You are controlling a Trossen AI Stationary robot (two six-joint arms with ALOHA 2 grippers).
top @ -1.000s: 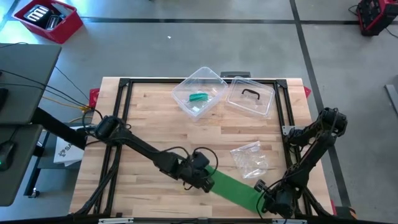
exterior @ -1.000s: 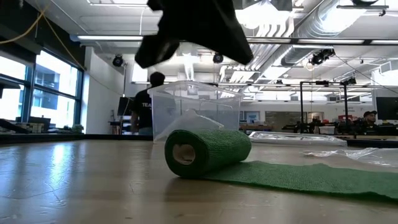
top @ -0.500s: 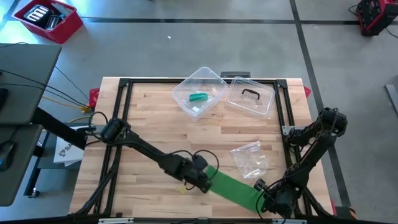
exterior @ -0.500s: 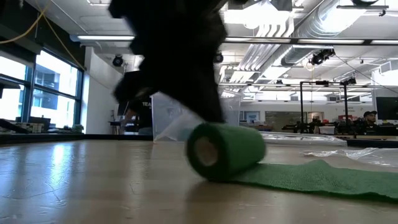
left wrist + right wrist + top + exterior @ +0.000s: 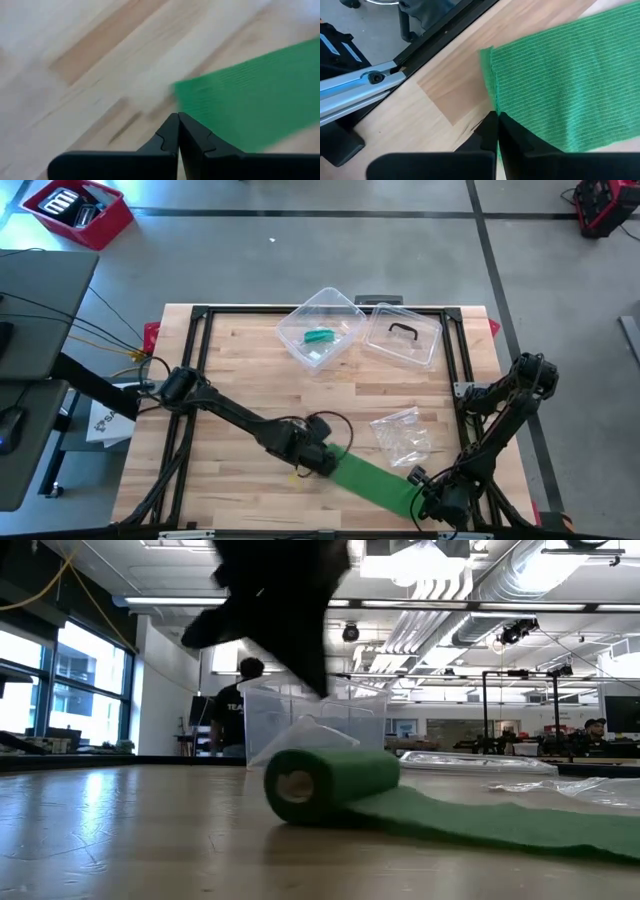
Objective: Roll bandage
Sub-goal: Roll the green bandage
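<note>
High view: the green bandage (image 5: 372, 482) lies as a partly unrolled strip on the table (image 5: 240, 370), the left gripper (image 5: 318, 463), fingers pinched together and empty, at its rolled end, the right gripper (image 5: 432, 502) likewise closed at the strip's flat end; beyond the bandage an open clear bin (image 5: 320, 328) holds a small green item, its lid (image 5: 402, 335) beside it. Low view: the roll (image 5: 325, 783) sits loosely wound. Risk: a skewed push may telescope the roll.
</note>
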